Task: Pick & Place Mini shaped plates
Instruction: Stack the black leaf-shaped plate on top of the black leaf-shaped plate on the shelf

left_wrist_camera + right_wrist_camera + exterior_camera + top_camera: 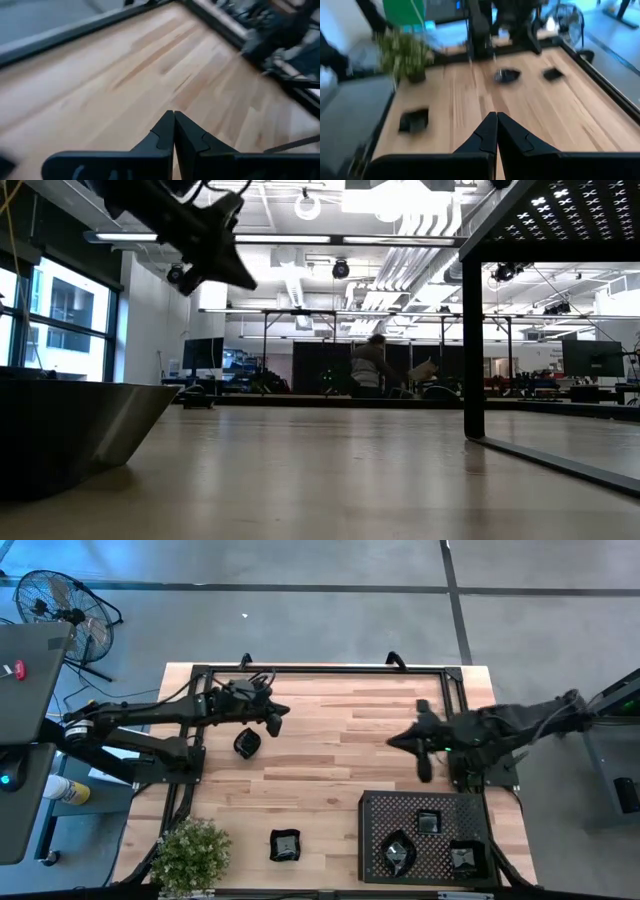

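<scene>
Left tool [284, 712] closed, empty, right tool [392, 740] closed, empty, no legible writing, plates [246, 744] on table [330, 755]

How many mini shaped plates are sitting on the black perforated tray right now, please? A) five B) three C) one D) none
B: the high view shows three mini shaped plates on the perforated tray, at and; three others lie on the bare wooden table.
</scene>
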`<state>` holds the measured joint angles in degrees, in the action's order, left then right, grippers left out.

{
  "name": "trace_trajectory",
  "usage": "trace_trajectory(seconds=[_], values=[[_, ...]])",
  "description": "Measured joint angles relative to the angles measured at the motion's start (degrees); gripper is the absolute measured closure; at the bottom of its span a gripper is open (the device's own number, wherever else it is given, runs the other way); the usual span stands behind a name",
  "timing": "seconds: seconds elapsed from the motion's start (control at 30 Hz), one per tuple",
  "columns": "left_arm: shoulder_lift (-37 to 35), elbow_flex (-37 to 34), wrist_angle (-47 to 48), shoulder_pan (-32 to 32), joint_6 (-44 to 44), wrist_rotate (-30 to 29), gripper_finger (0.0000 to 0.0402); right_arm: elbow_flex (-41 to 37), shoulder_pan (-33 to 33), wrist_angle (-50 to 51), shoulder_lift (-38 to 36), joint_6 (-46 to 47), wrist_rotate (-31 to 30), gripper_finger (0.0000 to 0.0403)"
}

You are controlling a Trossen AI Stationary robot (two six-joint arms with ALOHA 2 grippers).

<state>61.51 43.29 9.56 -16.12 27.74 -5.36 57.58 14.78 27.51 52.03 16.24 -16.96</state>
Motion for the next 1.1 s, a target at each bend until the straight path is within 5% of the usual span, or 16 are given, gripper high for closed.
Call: trace_trajectory(seconds=[0.2,0.37,0.53,0.73,0.97,1.1], values=[[0.16,-0.02,13.52,-0.32,11.49,-4.15,0.0401,-11.84,-9.51,-24.74,0.48,-1.78,7.14,0.0402],[0.18,-0.02,21.25,-7.31,18.66,-2.66,0.0401,-15.74,-13.27,-36.66,0.48,-1.77,8.77,0.0403],[0.18,-0.02,31.06,-14.15,18.95,5.01,0.0401,-15.65,-14.47,-36.85,0.48,-3.01,8.79,0.0403],[0.28,-0.04,42.76,-15.39,17.27,4.21,0.0358,-15.65,-14.51,-36.81,0.48,-3.25,8.82,0.0403],[0.57,-6.76,37.16,-15.4,17.5,3.47,0.026,-15.63,-14.51,-36.79,0.48,-3.92,8.79,0.0403],[0.59,-12.19,33.1,-15.41,17.56,4.32,0.0237,-15.63,-14.51,-36.8,0.48,-3.92,8.79,0.0403]])
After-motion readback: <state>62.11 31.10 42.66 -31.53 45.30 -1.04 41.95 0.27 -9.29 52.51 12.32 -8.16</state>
